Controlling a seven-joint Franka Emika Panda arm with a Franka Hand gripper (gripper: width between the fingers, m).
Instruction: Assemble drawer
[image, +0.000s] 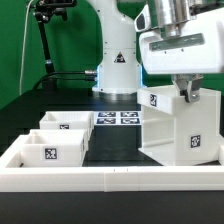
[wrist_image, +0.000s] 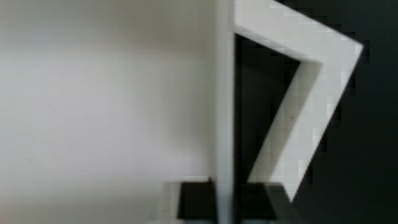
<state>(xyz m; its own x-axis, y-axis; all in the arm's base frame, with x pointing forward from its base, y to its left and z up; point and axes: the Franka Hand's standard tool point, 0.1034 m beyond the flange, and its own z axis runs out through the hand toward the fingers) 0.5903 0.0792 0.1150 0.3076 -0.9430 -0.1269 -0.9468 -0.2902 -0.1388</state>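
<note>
The drawer's tall white shell (image: 178, 128) stands upright at the exterior view's right, with tags on its front and side. My gripper (image: 188, 92) is at the shell's top edge. In the wrist view my gripper (wrist_image: 230, 200) has its two dark fingers (wrist_image: 199, 200) set on either side of a thin white wall (wrist_image: 230, 90) of the shell, closed against it. Two small open-top trays stand at the exterior view's left, one behind (image: 66, 124) and one in front (image: 52, 148), each tagged.
The marker board (image: 118, 117) lies flat on the black table between the trays and the shell. A low white wall (image: 100, 180) edges the table's front and left. The robot's base (image: 117, 60) stands behind the marker board.
</note>
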